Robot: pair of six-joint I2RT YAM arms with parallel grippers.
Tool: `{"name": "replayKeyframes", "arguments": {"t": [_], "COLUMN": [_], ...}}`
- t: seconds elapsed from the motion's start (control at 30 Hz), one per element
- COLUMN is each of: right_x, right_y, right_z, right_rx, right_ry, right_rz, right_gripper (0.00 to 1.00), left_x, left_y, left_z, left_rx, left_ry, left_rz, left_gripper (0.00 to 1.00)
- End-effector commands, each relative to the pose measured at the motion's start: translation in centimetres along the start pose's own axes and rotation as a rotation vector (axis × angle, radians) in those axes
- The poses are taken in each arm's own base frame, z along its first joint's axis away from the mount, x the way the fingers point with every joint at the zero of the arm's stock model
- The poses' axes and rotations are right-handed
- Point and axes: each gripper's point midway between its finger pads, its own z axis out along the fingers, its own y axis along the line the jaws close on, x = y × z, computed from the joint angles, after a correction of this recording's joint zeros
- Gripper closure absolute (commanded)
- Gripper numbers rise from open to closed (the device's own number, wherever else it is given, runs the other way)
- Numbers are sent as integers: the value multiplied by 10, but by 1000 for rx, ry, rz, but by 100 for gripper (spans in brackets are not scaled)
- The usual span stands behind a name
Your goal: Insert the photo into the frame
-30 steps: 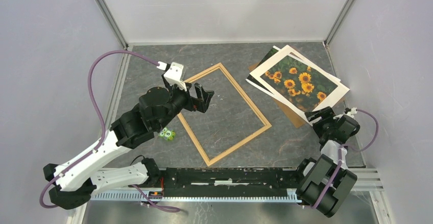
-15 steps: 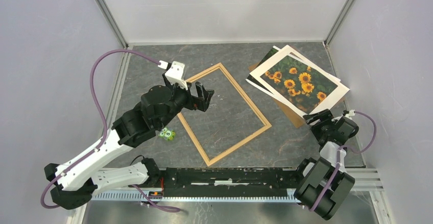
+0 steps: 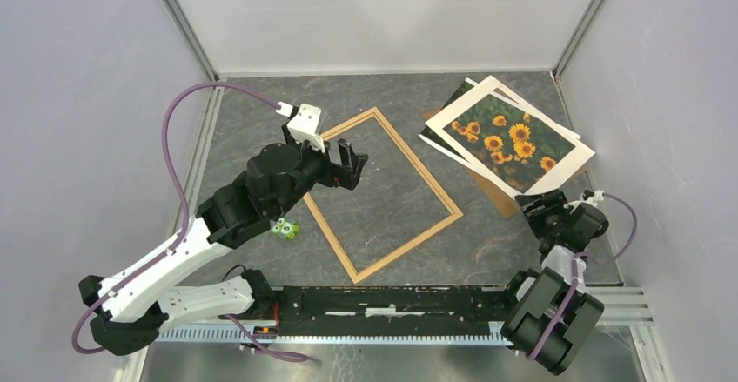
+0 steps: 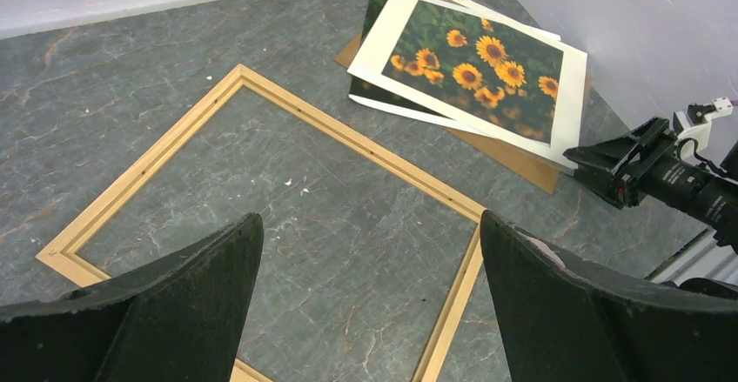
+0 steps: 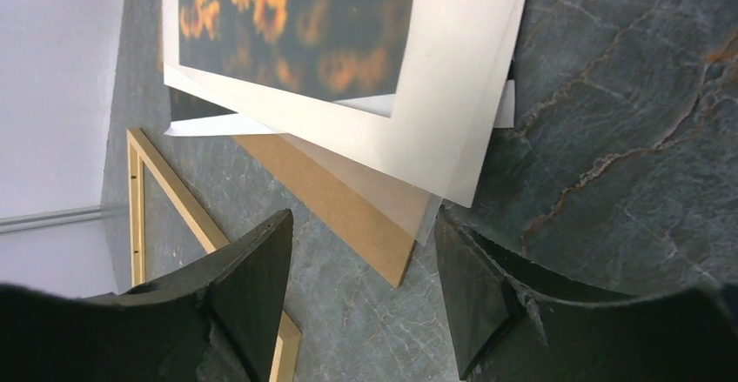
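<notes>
At the upper right of the top view, the photo (image 3: 509, 143) lies face up on a brown backing board (image 3: 496, 195), well apart from the frame (image 4: 348, 137). Nothing is placed yet. The right gripper (image 3: 544, 201), fingers parted, sits at the stack's corner. The left gripper (image 3: 350, 160) hovers over the frame, spread wide.

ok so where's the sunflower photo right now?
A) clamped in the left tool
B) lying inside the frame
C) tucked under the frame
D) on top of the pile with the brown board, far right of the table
D: the photo lies face up on top of the pile over the brown board. It is well apart from the frame, which encloses only bare table.
</notes>
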Motion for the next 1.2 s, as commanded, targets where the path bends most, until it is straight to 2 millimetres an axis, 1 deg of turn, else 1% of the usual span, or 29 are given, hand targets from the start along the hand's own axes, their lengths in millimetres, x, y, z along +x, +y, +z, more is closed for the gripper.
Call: {"name": "replayKeyframes", "arguments": {"t": [0.0, 0.13, 0.3, 0.47, 0.6, 0.77, 0.9, 1.0, 1.17], "right_x": [-21, -32, -36, -40, -40, -38, -29, -26, -27], "right_y": [26, 41, 54, 60, 57, 53, 50, 44, 36], "right_z": [-5, -9, -7, -6, 0, 10, 19, 24, 28], "right_rx": [-87, -133, -224, -289, -288, -267, -251, -214, -159], "right_ry": [-68, -97, -128, -173, -173, -172, -134, -131, -154], "right_rz": [-29, -36, -7, 21, 52, 105, 210, 265, 310], "right_gripper": [34, 35, 38, 39, 39, 40, 43, 45, 46], "left_x": [-14, -12, -10, -6, -2, -2, -1, 0, 2], "left_y": [-4, -4, -5, -6, -10, -6, -4, -2, -2], "left_z": [0, 2, 4, 7, 10, 11, 14, 16, 18], "left_rx": [22, 23, 31, 34, 53, 37, 28, 21, 20], "left_ry": [-34, -28, -21, -7, 6, 7, 10, 14, 21], "left_rz": [-2, -5, -11, -24, -28, -28, -32, -34, -36], "left_gripper": [0, 0, 0, 0, 0, 0, 0, 0, 0]}}
